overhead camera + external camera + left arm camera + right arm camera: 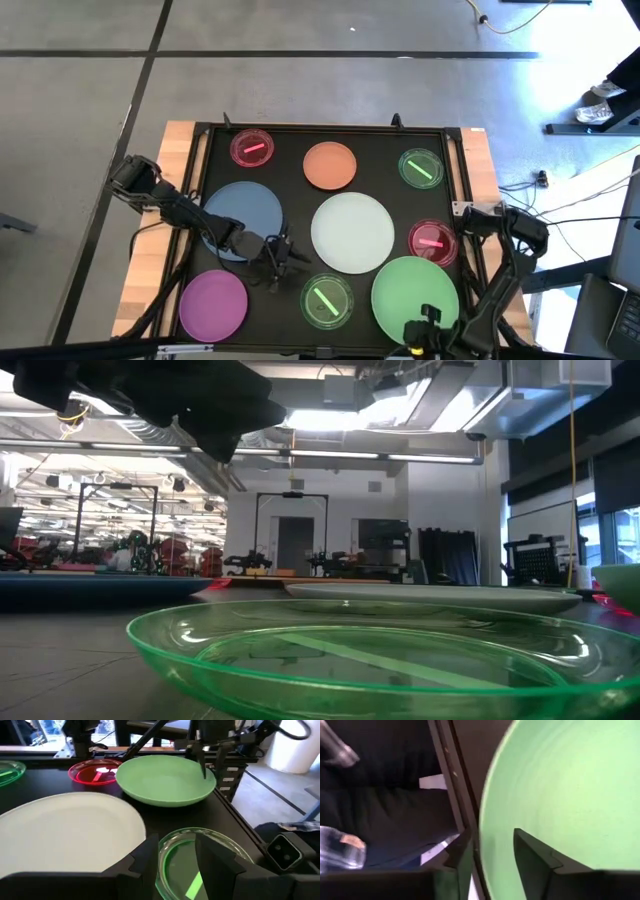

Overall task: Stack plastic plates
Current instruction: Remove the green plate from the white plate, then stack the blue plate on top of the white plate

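Nine plates lie flat on a black tray point(200, 180): blue-grey point(245, 212), white point(352, 232), light green point(413, 293), orange point(330, 165), purple point(213, 303), two small pink-red point(251, 148) point(432, 240) and two small green point(421, 167) point(327, 300). My left gripper point(290, 262) point(175, 865) is open, low over the far-left rim of the near small green plate point(200, 842). My right gripper point(428, 325) point(490, 860) is open, with one finger on either side of the light green plate's near rim point(487, 815).
The tray's raised frame point(455, 180) rings the plates, with wooden table strips point(160, 230) outside it. The plates lie close together with narrow black gaps between them. In the low view the small green plate point(350, 660) fills the foreground and the left arm point(150, 395) hangs overhead.
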Tool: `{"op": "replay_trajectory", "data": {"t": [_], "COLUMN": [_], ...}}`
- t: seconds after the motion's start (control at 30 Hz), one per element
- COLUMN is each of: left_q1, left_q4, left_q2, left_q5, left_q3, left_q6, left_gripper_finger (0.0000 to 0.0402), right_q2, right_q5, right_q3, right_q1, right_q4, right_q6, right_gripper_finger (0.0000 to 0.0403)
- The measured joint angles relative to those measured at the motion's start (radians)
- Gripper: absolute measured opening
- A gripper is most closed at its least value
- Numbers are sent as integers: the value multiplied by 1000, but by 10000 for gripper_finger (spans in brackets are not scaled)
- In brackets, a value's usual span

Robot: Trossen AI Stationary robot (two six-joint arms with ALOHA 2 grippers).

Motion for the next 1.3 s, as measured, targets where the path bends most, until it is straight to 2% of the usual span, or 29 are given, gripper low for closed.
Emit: {"op": "replay_trajectory", "data": {"t": [0.07,0.17,0.23,0.3,0.4,0.5,0.6,0.73,0.9,1.03,1.2,1.3], "left_q1": [-13,-48,-69,-86,-107,-124,-131,-157,-207,-226,-211,-196], "left_q4": [-73,-247,-441,-650,-934,-1160,-1249,-1247,-1246,-1270,-1303,-1303], "left_q2": [-15,-37,-39,-32,-14,11,27,49,54,55,96,123], "left_q5": [-57,-225,-330,-376,-385,-371,-337,-324,-334,-358,-341,-334], "left_q3": [18,98,170,239,309,342,343,336,336,336,311,297], "left_q6": [-7,-29,-103,-231,-442,-617,-708,-714,-716,-773,-816,-820], "left_gripper_finger": [124,124,124,124,124,124,124,124,124,124,124,124], "right_q2": [-15,-27,-27,-27,-28,-26,-26,-25,-25,-20,-3,10], "right_q5": [14,143,240,350,460,508,550,610,582,469,309,275], "right_q3": [28,63,71,72,54,20,-13,-25,-26,-26,-26,-26], "right_q1": [-17,-33,-42,-54,-81,-116,-160,-248,-415,-539,-638,-652], "right_q4": [-22,-35,-38,-41,-44,-46,-42,-26,122,284,400,395], "right_q6": [-44,-178,-277,-353,-402,-418,-450,-584,-926,-1162,-1229,-1223], "right_gripper_finger": [145,157,161,163,162,162,162,161,161,161,161,161]}}
